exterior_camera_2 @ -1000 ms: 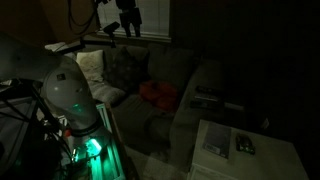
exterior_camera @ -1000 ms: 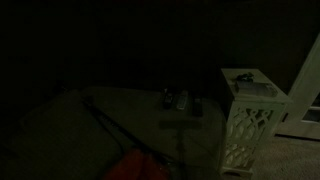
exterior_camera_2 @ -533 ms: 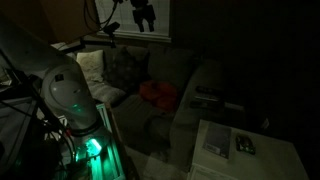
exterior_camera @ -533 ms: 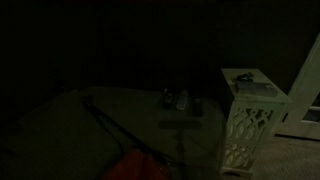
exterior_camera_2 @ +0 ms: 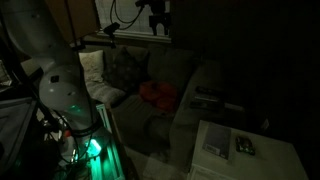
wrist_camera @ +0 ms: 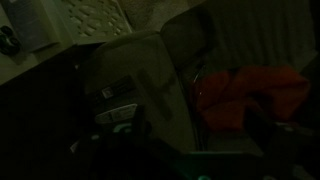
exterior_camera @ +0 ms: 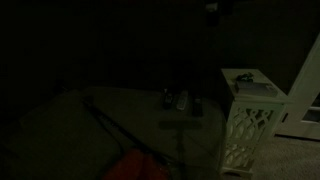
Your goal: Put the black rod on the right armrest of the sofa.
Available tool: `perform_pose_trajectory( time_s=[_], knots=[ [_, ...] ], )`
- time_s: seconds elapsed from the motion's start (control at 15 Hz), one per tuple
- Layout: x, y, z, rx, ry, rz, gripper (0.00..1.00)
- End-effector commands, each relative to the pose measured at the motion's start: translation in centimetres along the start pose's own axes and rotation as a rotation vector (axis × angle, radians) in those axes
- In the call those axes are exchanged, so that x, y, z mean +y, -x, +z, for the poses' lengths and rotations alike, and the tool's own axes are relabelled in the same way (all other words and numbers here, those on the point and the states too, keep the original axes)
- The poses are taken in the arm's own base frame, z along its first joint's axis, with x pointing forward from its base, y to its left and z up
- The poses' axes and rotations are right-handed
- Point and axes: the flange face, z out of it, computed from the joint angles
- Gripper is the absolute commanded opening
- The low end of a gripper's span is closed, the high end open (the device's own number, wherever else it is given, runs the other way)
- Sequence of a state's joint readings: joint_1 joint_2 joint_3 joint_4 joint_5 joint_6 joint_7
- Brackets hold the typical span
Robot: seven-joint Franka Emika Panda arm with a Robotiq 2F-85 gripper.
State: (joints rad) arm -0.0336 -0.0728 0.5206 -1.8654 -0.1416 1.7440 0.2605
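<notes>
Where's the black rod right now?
In an exterior view the black rod lies diagonally across the sofa, its lower end near the orange cloth, picture-left of the remotes.

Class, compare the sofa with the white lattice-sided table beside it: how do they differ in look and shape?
The sofa looks dull olive-grey; the table is white. The sofa is low, rounded and upholstered; the table is an upright box with openwork sides. Both are furniture, standing side by side.
</notes>
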Motion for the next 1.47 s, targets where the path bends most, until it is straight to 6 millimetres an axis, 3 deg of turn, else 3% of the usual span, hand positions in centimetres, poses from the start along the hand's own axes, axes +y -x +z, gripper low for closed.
perform_pose_trajectory(
  time_s=[0.0, 0.2, 0.27, 0.47, 0.87, 1.0, 1.07, 1.13, 1.4],
  knots=[
    [-3.6, -5.5, 3.0, -0.076, 0.02, -0.029, 1.0],
    [-6.3, -7.8, 5.6, -0.189, 0.048, -0.105, 1.0],
    [-4.7, -5.7, 4.9, -0.134, 0.017, -0.082, 1.0],
    [-6.8, -7.4, 6.7, -0.184, 0.024, -0.114, 1.0],
    [-6.4, -7.8, 6.0, -0.185, 0.022, -0.105, 1.0],
    [-6.0, -9.6, 6.3, -0.157, -0.007, -0.12, 1.0],
    [-6.0, -11.5, 6.8, -0.142, -0.019, -0.114, 1.0],
    [-6.1, -13.4, 8.2, -0.148, 0.001, -0.105, 1.0],
    [-7.3, -16.8, 11.3, -0.159, -0.048, -0.222, 1.0]
  ],
)
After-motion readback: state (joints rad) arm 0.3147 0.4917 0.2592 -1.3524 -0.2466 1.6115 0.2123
